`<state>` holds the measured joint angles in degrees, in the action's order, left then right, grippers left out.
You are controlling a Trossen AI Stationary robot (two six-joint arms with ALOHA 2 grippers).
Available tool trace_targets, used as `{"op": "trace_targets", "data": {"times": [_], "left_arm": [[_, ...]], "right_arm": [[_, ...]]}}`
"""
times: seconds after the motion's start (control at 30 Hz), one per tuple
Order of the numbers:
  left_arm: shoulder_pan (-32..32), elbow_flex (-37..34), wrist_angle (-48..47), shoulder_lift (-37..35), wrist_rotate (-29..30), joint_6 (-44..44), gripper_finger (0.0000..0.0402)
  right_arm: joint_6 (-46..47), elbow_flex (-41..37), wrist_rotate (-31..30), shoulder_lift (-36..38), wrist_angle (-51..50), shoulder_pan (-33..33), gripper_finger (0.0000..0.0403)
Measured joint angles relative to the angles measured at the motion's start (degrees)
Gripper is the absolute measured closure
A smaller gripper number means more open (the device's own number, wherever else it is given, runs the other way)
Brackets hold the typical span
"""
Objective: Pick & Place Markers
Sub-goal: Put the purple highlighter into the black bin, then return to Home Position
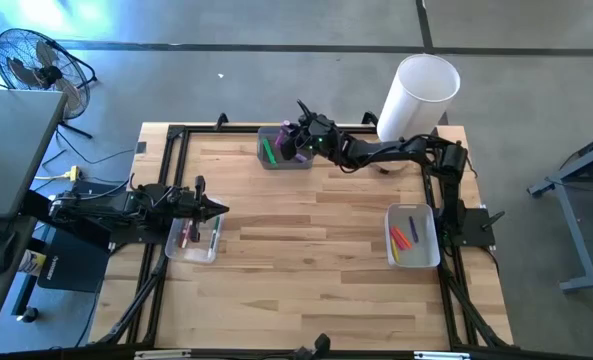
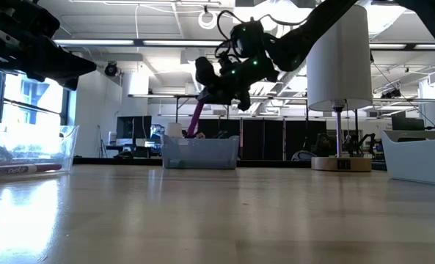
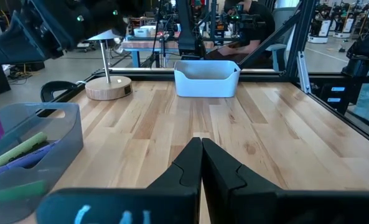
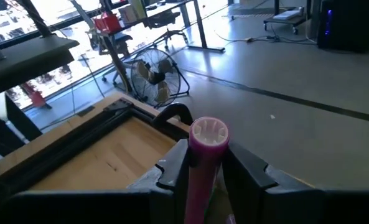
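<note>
One purple marker pinched in right pincer, above grey bin, left pincer pressed together.

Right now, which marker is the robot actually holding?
The purple marker, clamped upright in the right gripper over the grey bin; the other markers lie in bins.

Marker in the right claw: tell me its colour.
Purple marker, shown best in the right wrist view, gripped by the right claw.

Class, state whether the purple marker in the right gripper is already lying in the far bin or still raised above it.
Raised. The right gripper grips the purple marker above the far bin; the marker slants down toward it.
</note>
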<state>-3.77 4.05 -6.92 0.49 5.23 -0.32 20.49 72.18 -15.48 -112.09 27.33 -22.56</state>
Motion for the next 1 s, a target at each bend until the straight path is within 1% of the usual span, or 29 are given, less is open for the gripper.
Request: {"op": "trace_targets", "data": {"times": [0.07,0.17,0.3,0.5,0.67,0.73,0.83,0.9,1.0], "left_arm": [[0.01,0.00,-0.01,0.00,-0.02,0.01,0.0401],[0.01,0.00,-0.02,0.00,-0.04,0.01,0.0401],[0.02,0.00,-0.02,0.00,-0.11,0.00,0.0401],[0.01,0.00,-0.02,0.00,-0.15,0.00,0.0401],[0.02,0.00,-0.02,0.00,-0.15,0.00,0.0401],[0.01,0.00,-0.02,0.00,-0.15,0.01,0.0401],[0.01,0.00,-0.02,0.00,-0.15,0.00,0.0401],[0.01,0.00,-0.02,0.00,-0.15,0.00,0.0401],[0.02,0.00,-0.02,0.00,-0.15,0.01,0.0401]], "right_arm": [[-0.01,0.02,1.04,-0.01,-0.69,-0.27,0.0310],[-0.02,0.02,1.07,-0.07,-1.61,-0.55,0.0291],[0.00,0.02,1.86,-0.07,-1.52,-0.71,0.0273],[-0.02,0.02,2.88,0.03,-1.65,-0.68,0.0270],[-3.11,0.08,8.33,0.34,0.52,-0.68,0.0270],[-3.18,0.09,10.13,0.89,-0.19,-0.66,0.0272],[-1.37,0.09,9.84,2.06,-0.25,-0.18,0.0283],[-1.36,0.09,9.27,3.33,-0.42,0.31,0.0296],[-2.83,0.09,8.08,5.60,-1.40,1.30,0.0327]]}}
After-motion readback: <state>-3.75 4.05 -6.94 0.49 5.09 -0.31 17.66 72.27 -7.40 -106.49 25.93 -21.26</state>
